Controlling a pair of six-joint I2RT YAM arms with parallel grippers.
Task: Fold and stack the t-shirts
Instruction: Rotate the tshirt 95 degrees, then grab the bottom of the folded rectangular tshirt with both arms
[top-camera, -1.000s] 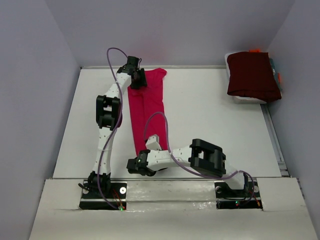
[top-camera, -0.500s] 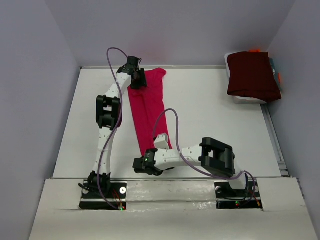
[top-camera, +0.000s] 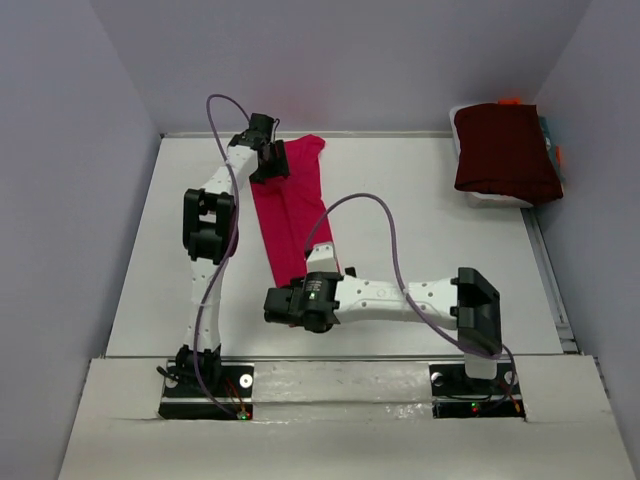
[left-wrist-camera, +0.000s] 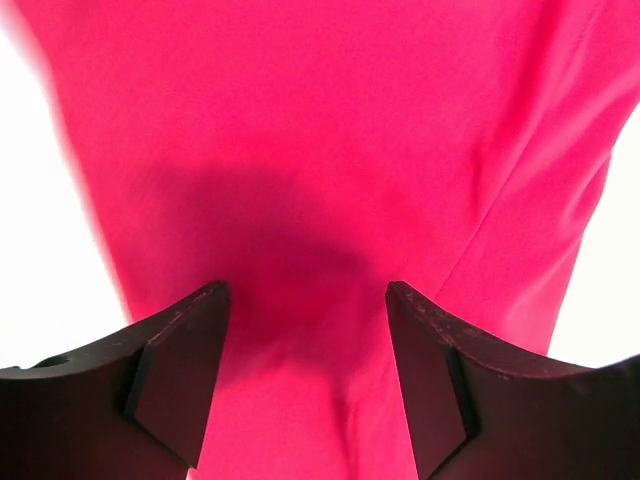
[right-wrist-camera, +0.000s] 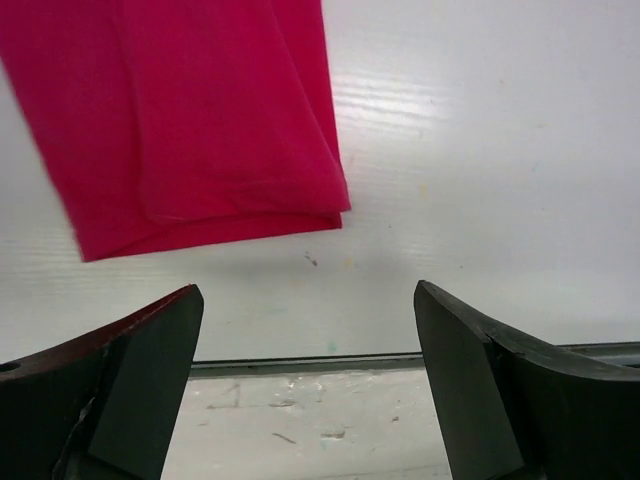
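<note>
White table (top-camera: 420, 230) holds the crimson-pink t-shirt (top-camera: 290, 210) as a folded strip left of centre — left gripper (left-wrist-camera: 307, 288) over its far end, right gripper (right-wrist-camera: 308, 290) by its near hem, both agape and empty — pinching one layer could unfold it.

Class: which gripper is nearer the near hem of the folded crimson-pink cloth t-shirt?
Right. The right gripper sits just beyond the near hem of the crimson-pink cloth t-shirt, on the arm-base side, apart from it. The left gripper is over its opposite, far end.
</note>
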